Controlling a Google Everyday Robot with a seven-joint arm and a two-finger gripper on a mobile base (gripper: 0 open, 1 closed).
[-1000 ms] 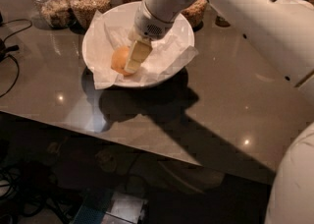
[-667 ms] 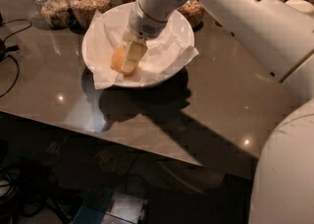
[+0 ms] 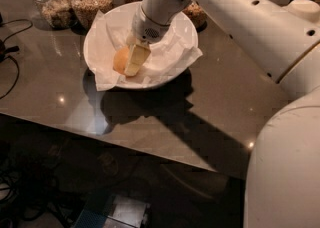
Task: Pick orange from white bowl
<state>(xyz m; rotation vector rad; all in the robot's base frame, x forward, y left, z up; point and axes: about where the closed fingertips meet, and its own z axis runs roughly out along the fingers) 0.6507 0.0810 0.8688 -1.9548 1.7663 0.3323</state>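
four jars (image 3: 90, 2); one orange (image 3: 120, 61), one gripper (image 3: 129, 66) in bowl (image 3: 186, 29)

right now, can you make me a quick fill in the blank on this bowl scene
1. The orange lies ____ the white bowl.
2. The gripper reaches down into the ____, against the orange.
3. The paper lining the bowl is ____ in colour.
4. The glass jars stand ____ the bowl, farther from the camera.
Missing words: inside; bowl; white; behind.
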